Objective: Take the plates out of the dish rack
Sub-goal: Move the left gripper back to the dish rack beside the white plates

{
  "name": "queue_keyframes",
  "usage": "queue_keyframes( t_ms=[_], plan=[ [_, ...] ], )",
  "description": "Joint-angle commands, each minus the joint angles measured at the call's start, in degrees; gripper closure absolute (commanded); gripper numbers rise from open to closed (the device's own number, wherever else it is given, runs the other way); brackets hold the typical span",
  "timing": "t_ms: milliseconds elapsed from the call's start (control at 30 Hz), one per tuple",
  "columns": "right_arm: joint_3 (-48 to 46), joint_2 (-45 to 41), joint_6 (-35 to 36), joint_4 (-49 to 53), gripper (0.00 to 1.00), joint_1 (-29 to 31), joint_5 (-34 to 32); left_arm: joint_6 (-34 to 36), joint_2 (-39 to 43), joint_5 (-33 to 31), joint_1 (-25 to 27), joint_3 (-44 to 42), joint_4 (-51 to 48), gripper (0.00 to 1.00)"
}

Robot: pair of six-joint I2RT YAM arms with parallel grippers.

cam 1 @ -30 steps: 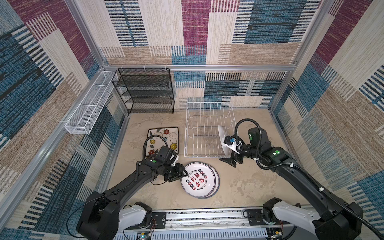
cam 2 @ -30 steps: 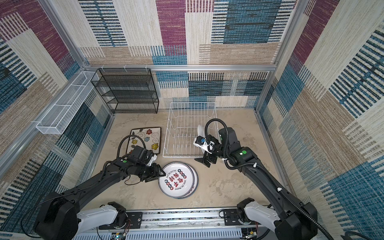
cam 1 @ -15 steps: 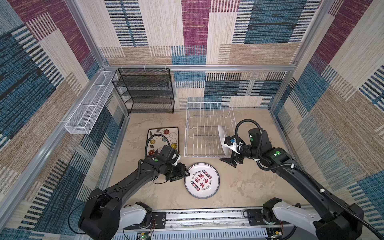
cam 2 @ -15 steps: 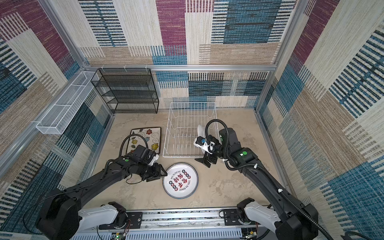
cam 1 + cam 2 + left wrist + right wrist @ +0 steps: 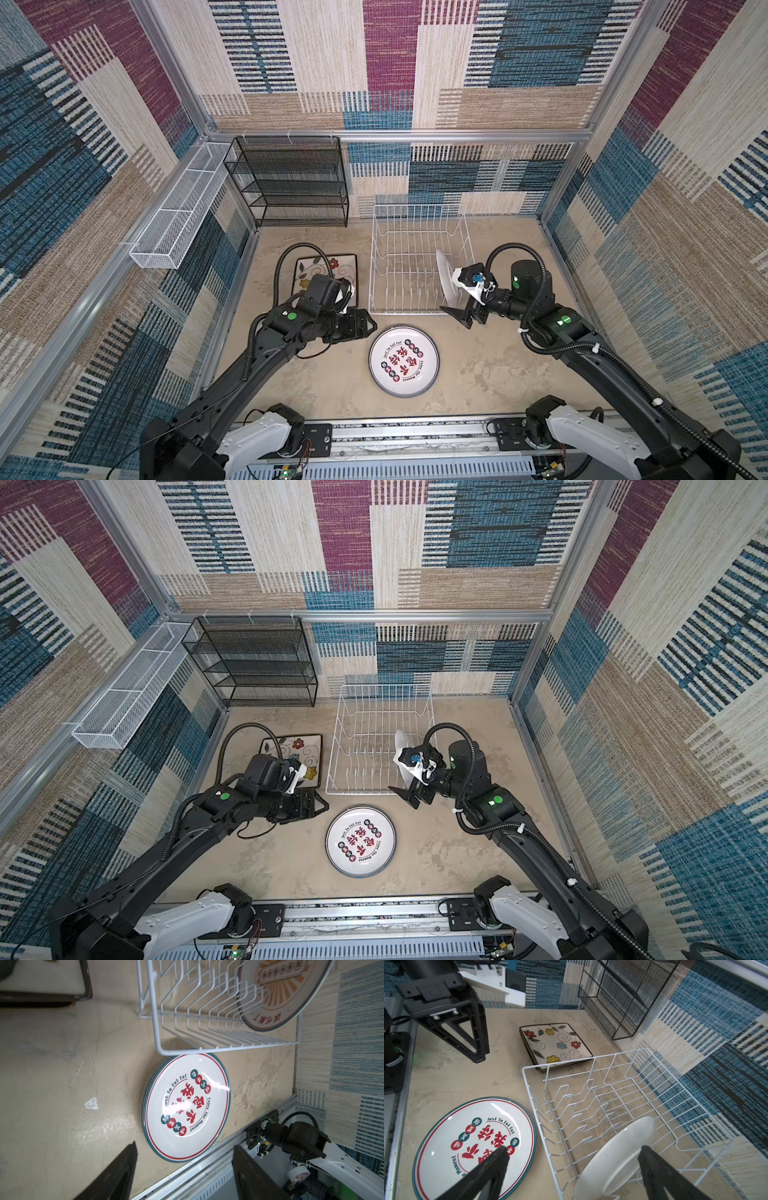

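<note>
Plate (image 5: pixel 618 1153): standing in rack (image 5: pixel 415 266), just ahead of right gripper's (image 5: pixel 573 1150) wide-spread jaws. Left gripper (image 5: pixel 184 1146): gaping, hovering near stack (image 5: pixel 187 1105).

black mesh shelf unit (image 5: pixel 291 183) at the back, long white mesh basket (image 5: pixel 178 212) just beside it.

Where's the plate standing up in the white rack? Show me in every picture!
Top view: the plate stands on edge at the right end of the dish rack.
Top view: same spot, a white sliver.
Left wrist: plate in the rack, orange sunburst face showing.
Right wrist: plate in the rack, close up, plain white back showing.
Shared landmark: the round plate with red writing, lying flat just outside the rack.
</note>
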State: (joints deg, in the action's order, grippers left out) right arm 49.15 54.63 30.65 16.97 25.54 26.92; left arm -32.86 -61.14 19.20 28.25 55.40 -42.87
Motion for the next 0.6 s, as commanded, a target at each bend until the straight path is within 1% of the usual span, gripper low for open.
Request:
queue_keyframes(
  t_ms=[0,200,400,567],
  plan=[
    [-0.09,-0.82,-6.15,-7.74,0.0,0.04,-5.29,2.92,1.13,-3.97,-0.04,4.14,-2.6,0.21],
    [2.81,0.66,-11.53,-5.63,0.0,-0.05,-11.8,4.84,-0.92,-5.36,0.19,12.75,-3.23,0.18],
    [4.9,2.46,-15.19,-2.65,0.0,-0.05,-14.9,6.79,-6.42,-8.88,2.64,20.98,-3.1,0.16],
    [5.21,3.63,-18.1,-1.57,0.0,-0.5,-19.68,6.41,-11.39,-10.76,4.99,23.44,1.99,0.16]
  ],
)
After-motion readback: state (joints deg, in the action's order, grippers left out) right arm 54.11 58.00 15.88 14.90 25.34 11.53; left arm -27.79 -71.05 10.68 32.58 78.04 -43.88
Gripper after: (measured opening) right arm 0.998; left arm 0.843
